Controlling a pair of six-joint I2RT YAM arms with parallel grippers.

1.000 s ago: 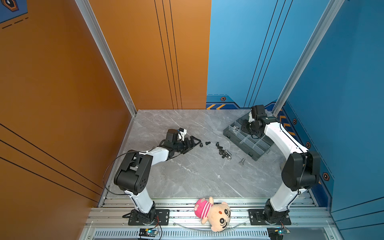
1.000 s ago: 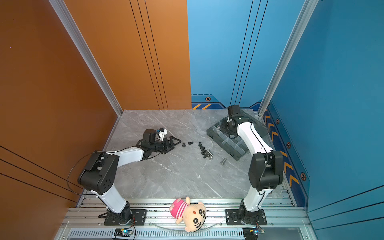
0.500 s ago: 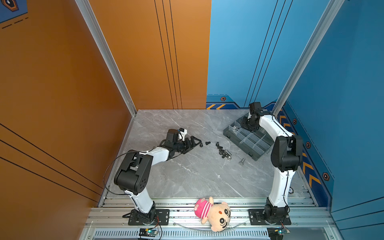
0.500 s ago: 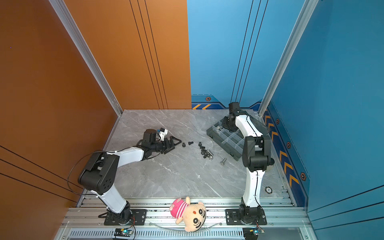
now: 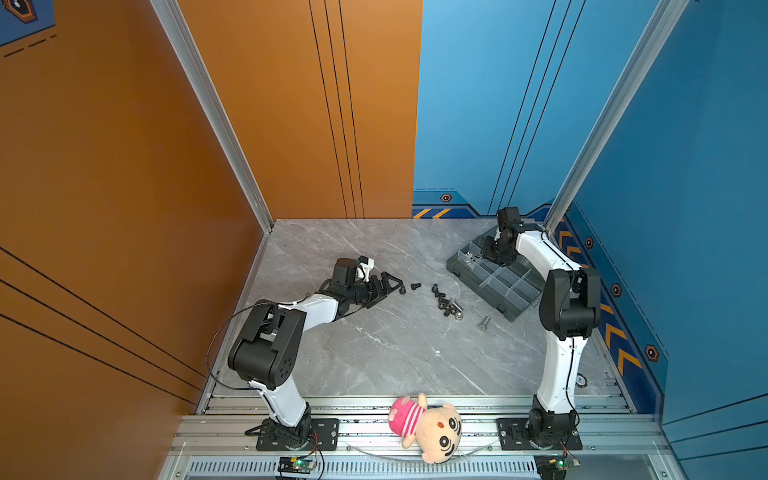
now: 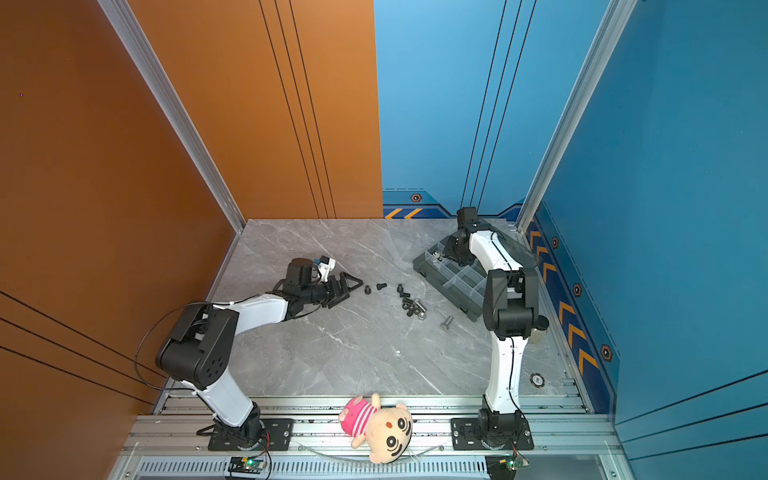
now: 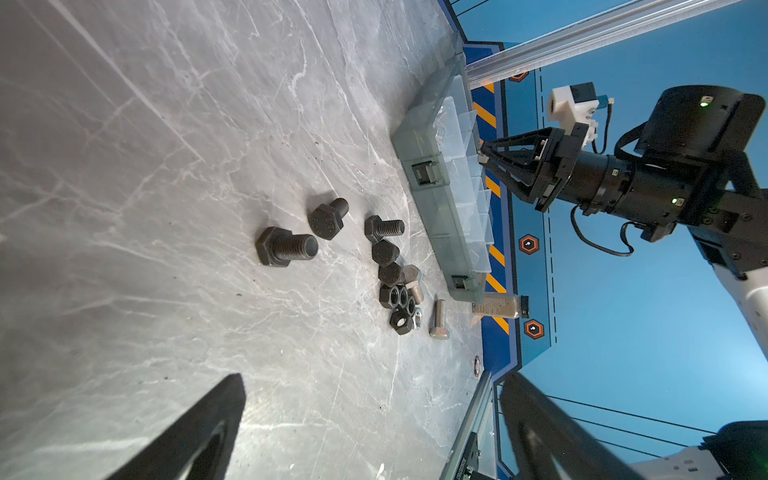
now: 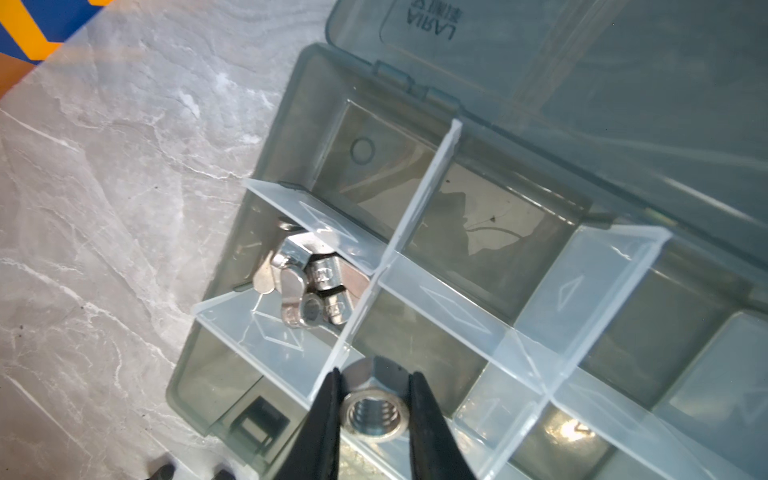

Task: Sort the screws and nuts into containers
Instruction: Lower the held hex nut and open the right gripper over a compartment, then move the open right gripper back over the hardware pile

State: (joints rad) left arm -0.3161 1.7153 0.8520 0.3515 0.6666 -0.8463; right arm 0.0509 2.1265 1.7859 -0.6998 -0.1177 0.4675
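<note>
A: Right gripper (image 8: 374,376), what state?

B: Jaws drawn close, pinching a silver nut (image 8: 374,409) across its flats. Threaded hole faces the wrist camera. Both black fingers (image 8: 328,415) press against it.

A: Where is the nut?

B: Over the organizer box (image 8: 216,332), whose lid (image 8: 582,83) is swung open. The nut sits at the end of a clear divider (image 8: 357,316). Whether it touches the divider, cannot tell. Just beyond, a compartment against the box's end wall holds a heap of silver pieces (image 8: 307,286). The compartments around it look bare.

A: Left gripper?

B: Left gripper (image 5: 388,289) is low over the grey table (image 5: 374,353). Its fingers (image 7: 199,432) are spread wide with nothing between them, and the tips point toward the loose hardware.

A: And the hardware?

B: Nearest the left gripper are black screws (image 7: 286,247), on their sides, each apart from the next. Further on is a tight cluster of black nuts (image 7: 395,297), touching one another. A silver screw (image 7: 438,316) lies just beside them. All of it is on the table, between the left gripper and the box.

A: Anything else?

B: A black-capped jar (image 7: 498,305) stands upright by the box's corner. A plush doll (image 5: 428,424) lies on the front rail, well apart.
</note>
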